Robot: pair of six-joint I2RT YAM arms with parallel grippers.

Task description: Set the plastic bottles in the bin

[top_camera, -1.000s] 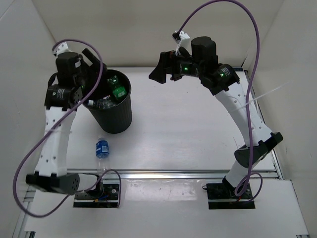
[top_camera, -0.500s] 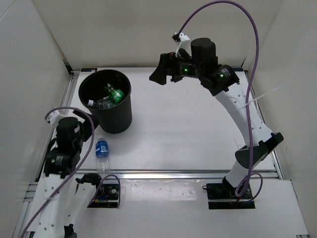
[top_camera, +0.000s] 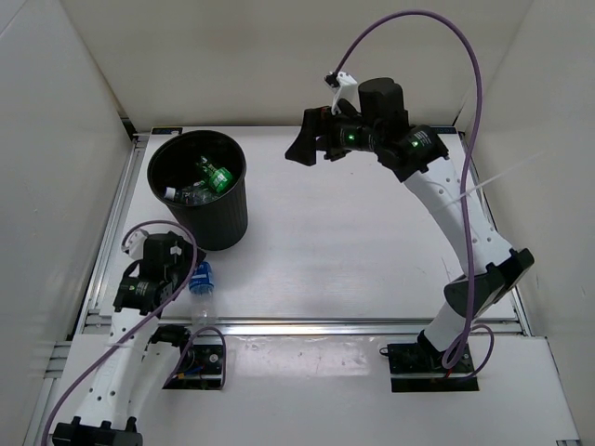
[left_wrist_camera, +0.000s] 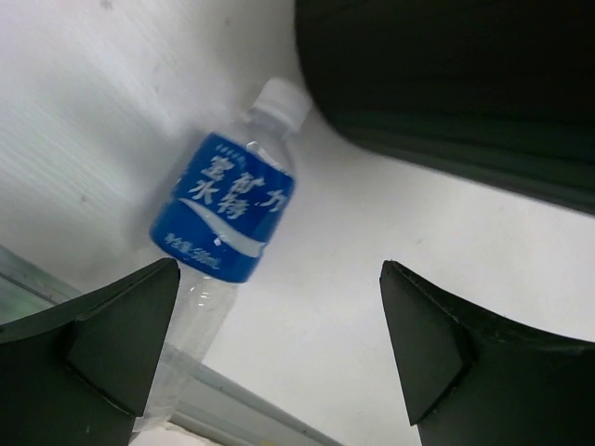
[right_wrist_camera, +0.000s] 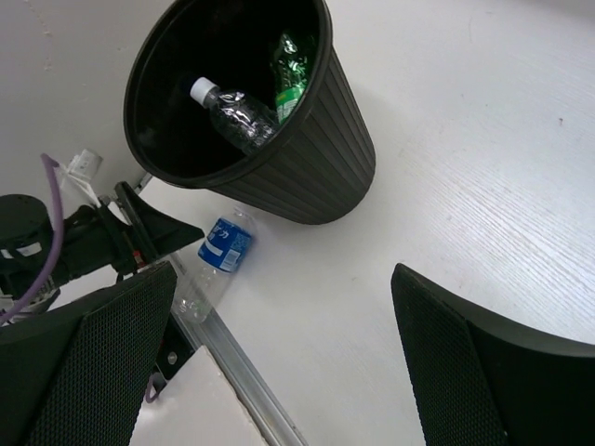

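Last pickup, by the look of it. Blue-label bottle (left_wrist_camera: 228,214) lying on counter (top_camera: 353,251) just beside bin (top_camera: 221,225); green bottle (right_wrist_camera: 293,70) already inside. Left gripper (left_wrist_camera: 274,334) hovering over it, jaws spread, empty. Right gripper (top_camera: 304,149) up high, jaws spread too. Next up: lower, straddle label, squeeze.

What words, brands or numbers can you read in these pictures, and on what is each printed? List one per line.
"宝矿力水特": white characters on the blue label of the bottle lying beside the bin.
Small print below them: too blurred to read.
Label on the green bottle inside the bin: too small to read.
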